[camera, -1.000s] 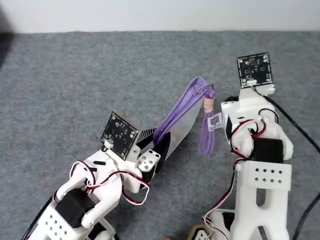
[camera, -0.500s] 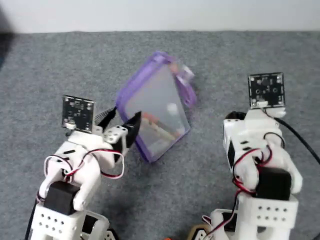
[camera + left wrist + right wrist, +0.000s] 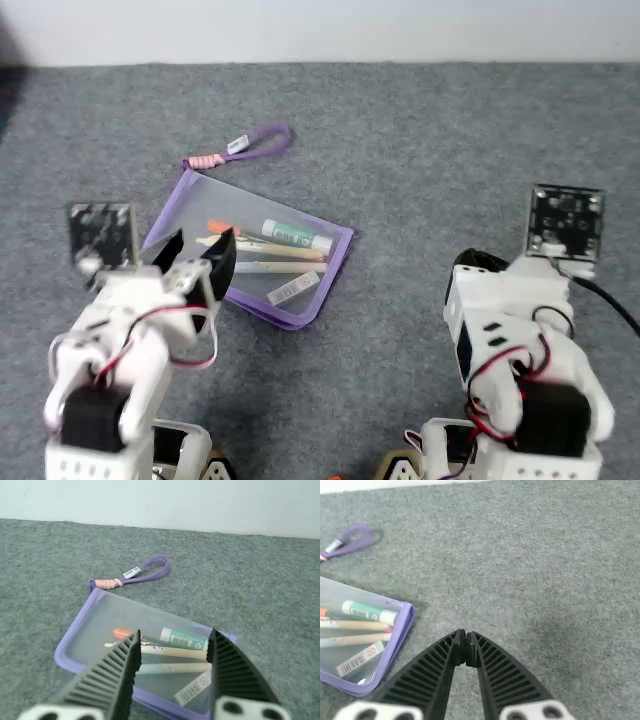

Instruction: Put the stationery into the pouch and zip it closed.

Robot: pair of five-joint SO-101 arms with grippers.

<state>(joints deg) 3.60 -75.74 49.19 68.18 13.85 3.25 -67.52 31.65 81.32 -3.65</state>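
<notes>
Pouch (image 3: pixel 250 212): lying flat on worktop (image 3: pixel 450 130), long axis running far-left to near-right. Left claw (image 3: pixel 198 250), apart, is hovering over its near-left edge, nearer. Right claw (image 3: pixel 465 640), together, is sitting well right.

Clear purple-edged pouch (image 3: pixel 250 262) lies flat (stationery (image 3: pixel 280 255) inside) on carpet.

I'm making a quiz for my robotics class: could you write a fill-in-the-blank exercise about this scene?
1. The pouch lies ___ on the table.
2. The stationery is ___ the pouch.
3. The left claw, above the pouch, is ___.
4. The right claw, over bare table, is ___.
Missing words: flat; inside; open; shut.
</notes>
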